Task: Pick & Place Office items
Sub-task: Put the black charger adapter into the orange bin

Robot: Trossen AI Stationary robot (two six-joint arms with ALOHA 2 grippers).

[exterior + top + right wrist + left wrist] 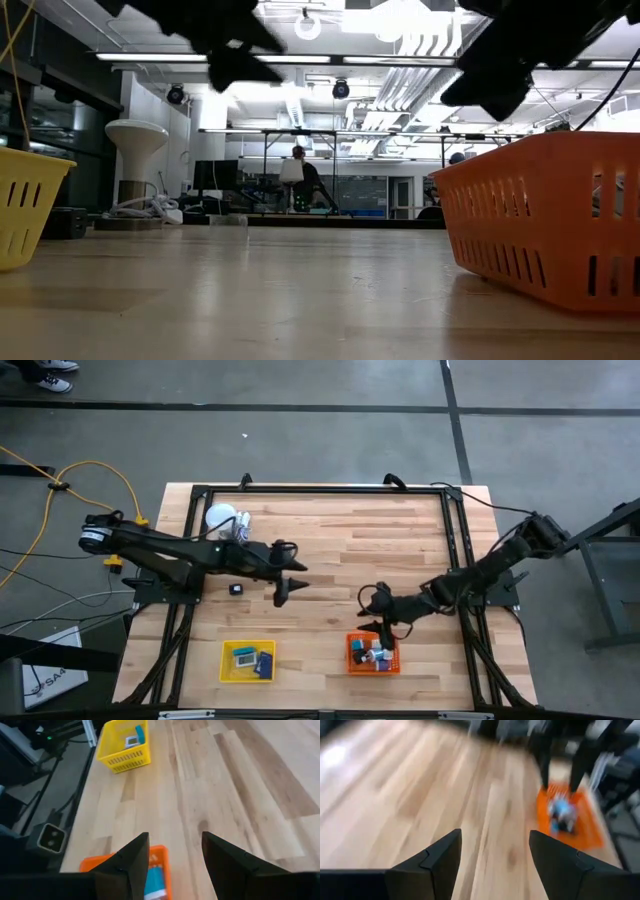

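High view: most office items (374, 653) already sit in the orange tray (354, 660), a few in the yellow tray (228, 672). One black piece (236, 589) waits on the tabletop (340, 540). Both grippers, left (284, 592) and right (379, 622), hover with jaws released, empty.

Tabletop (330, 550): pale wood planks, light and tan streaks. One tray (247, 661) yellow mesh, holding blue and white items (246, 657). Other tray (372, 653) orange mesh, holding blue, white, dark items (375, 652). Arms black. Globe (219, 518) white.
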